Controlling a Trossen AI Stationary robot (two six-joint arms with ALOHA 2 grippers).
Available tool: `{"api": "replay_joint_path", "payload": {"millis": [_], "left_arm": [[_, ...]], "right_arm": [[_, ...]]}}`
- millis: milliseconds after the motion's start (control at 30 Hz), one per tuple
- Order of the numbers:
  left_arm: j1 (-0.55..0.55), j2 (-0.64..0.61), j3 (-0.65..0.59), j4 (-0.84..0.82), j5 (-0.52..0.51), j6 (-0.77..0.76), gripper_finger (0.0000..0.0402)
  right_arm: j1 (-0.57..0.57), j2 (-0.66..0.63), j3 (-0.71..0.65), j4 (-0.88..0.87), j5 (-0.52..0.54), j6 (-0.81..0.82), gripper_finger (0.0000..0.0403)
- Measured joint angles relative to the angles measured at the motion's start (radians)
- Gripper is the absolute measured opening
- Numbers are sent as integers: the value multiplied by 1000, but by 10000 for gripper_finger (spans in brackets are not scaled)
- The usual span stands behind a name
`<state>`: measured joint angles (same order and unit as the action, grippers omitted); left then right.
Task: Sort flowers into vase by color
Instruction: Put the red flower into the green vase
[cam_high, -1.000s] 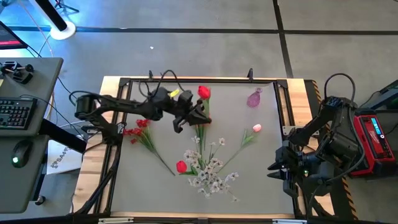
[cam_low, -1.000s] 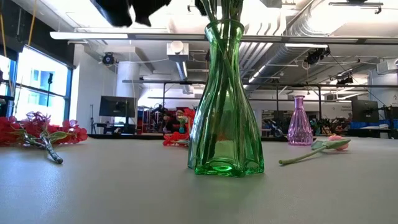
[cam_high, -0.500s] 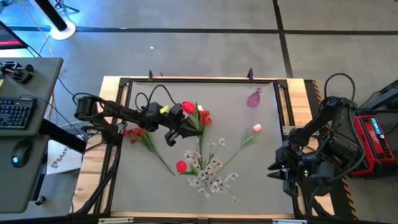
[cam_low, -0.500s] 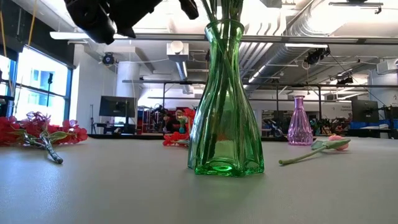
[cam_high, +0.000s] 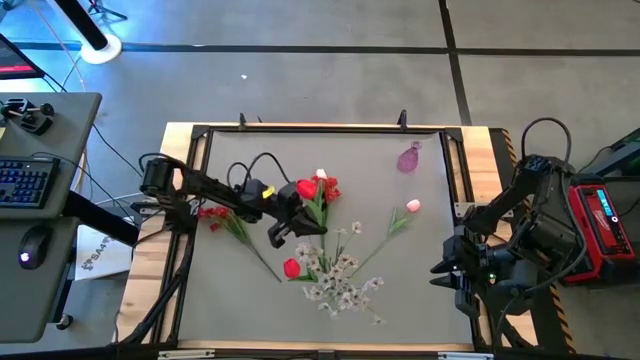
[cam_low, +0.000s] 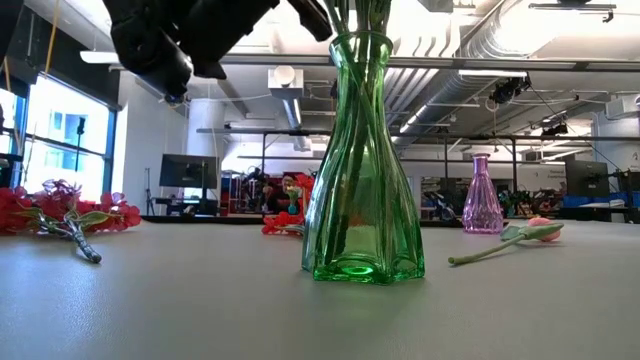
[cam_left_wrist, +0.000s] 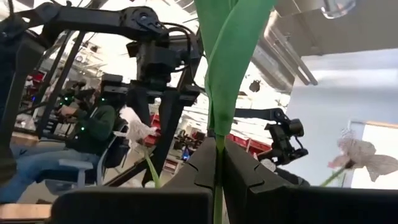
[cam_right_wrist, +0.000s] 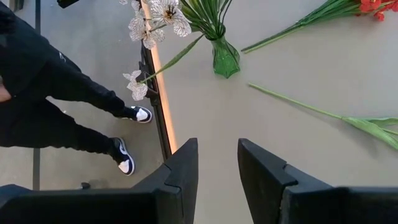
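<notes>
a table seen from above, with artificial flowers scattered on it and a green glass vase (cam_low: 362, 160) near the middle. the left gripper (cam_high: 284, 226) hangs over the table just beside the vase, its fingers (cam_left_wrist: 202, 171) pressed together on the thin stem of a red tulip (cam_high: 306, 189); the wrist view shows a broad green leaf rising from between them. the tulip's head sits well above the vase mouth, where green stems already stand. judging by this, the step in hand is bringing a red flower to the green vase. the next move would call for lining the stem's lower end over the narrow mouth, then lowering and letting go.

still lying on the table: a red blossom cluster (cam_high: 217, 211) to the left, another red tulip (cam_high: 291, 267), white sprays (cam_high: 340, 285) and a pink tulip (cam_high: 412, 207). a small pink vase (cam_high: 409, 158) stands towards the far edge. the right gripper (cam_high: 446, 268) waits at the table's right edge, fingers (cam_right_wrist: 180, 171) partly spread and holding nothing.
</notes>
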<state>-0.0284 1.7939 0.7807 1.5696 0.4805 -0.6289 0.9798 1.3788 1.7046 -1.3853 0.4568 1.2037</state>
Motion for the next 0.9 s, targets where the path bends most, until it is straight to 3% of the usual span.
{"api": "replay_joint_path", "payload": {"millis": [900], "left_arm": [[-47, 64, 0, 0, 10, 143, 0]], "right_arm": [[0, 0, 0, 0, 0, 0, 101]]}}
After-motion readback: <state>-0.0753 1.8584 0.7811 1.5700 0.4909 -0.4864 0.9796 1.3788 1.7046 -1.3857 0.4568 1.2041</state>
